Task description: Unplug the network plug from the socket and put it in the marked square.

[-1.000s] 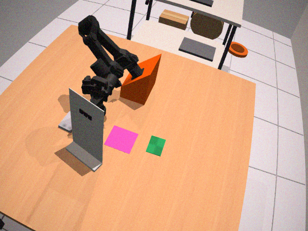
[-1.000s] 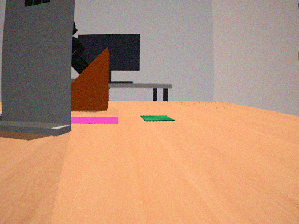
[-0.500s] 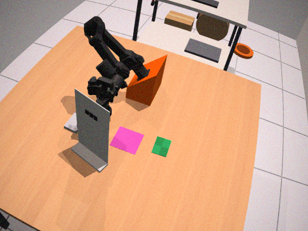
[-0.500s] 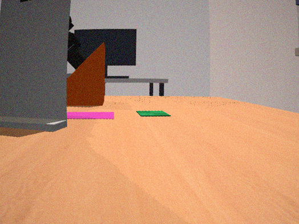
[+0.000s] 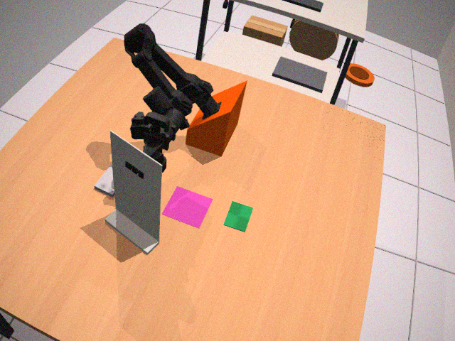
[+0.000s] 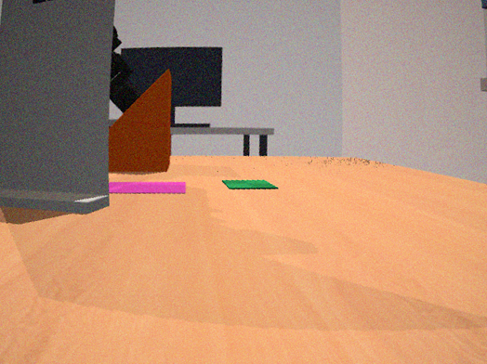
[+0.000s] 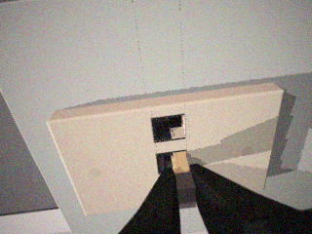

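Where panel (image 5: 137,198) (image 6: 54,92) (image 7: 93,54) stands, wooden table (image 5: 293,238) (image 6: 253,347), grey walls (image 5: 404,22) (image 6: 272,19)

The small plug (image 7: 185,189), dark at the rear with a tan upper part, is pinched in the gripper (image 5: 161,166) (image 7: 181,174) at an opening in the pale socket plate (image 7: 112,161); its seating depth is unclear. The grey panel (image 5: 137,198) (image 6: 54,92) (image 7: 88,58) stands upright on the table (image 5: 293,220) (image 6: 297,238), the magenta square (image 5: 188,207) (image 6: 147,188) lying flat near it.

Black, blocky, jointed arm (image 5: 158,73) (image 6: 123,85).
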`<state>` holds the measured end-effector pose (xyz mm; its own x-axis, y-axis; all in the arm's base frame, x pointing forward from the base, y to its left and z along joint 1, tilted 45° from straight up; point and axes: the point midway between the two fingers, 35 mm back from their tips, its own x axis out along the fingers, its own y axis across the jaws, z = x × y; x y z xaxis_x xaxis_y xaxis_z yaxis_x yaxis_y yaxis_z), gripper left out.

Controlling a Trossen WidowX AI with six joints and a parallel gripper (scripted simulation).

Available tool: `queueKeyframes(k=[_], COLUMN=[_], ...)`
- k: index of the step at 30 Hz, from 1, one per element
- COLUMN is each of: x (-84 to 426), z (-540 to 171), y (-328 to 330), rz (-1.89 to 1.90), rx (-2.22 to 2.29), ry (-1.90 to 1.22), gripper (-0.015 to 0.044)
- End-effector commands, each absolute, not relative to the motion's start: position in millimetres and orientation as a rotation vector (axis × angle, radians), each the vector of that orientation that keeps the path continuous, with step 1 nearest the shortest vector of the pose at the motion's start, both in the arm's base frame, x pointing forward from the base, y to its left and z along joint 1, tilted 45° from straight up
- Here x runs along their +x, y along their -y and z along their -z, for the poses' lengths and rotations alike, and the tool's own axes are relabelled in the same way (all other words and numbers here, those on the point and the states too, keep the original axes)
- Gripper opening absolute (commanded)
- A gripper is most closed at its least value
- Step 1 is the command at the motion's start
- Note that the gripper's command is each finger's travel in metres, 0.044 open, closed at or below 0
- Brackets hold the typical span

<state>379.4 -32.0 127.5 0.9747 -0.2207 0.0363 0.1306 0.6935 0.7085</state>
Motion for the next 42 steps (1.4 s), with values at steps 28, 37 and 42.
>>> queueKeyframes(k=[28, 37, 42], x=[360, 354, 352], z=[-121, -118, -116], y=[21, 17, 15], rz=[0.203, 0.207, 0.210], rx=[0.787, 0.789, 0.789], ry=[0.105, 0.094, 0.089], gripper=[0.0000, 0.0000, 0.0000])
